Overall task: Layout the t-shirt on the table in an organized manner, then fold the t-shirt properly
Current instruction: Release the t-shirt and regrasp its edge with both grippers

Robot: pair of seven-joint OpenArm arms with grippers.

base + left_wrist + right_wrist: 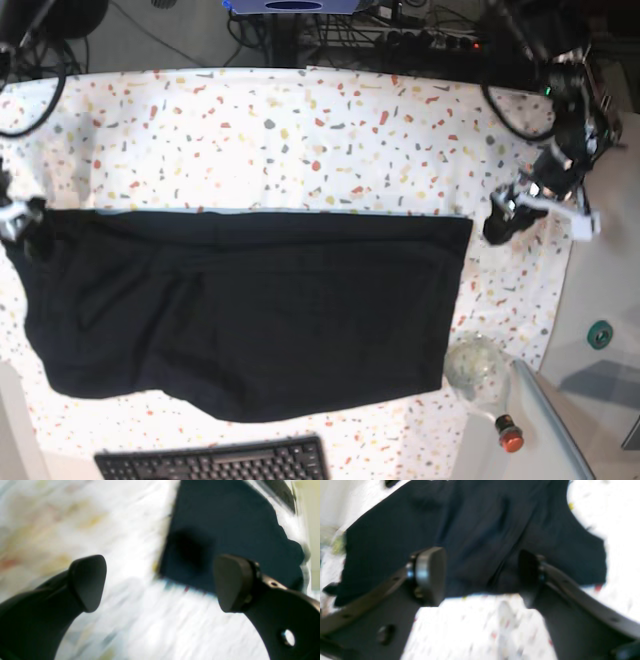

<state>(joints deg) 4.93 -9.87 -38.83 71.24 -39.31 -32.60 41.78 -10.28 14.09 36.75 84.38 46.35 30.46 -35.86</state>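
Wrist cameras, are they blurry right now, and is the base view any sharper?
Left wrist view: heavy motion streaks smear the table, and the t-shirt has soft edges. Right wrist view: softer overall blur, with the open right gripper and the cloth both out of focus. Base view: sharp and evenly lit, speckles crisp, no strong glare.

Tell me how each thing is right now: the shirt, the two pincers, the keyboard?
t-shirt: spread flat on the table, top edge straight, not held.
left pincer: open, empty, just off the shirt's edge.
right pincer: open, empty, above the shirt's edge.
keyboard: lying at the near table edge, untouched.
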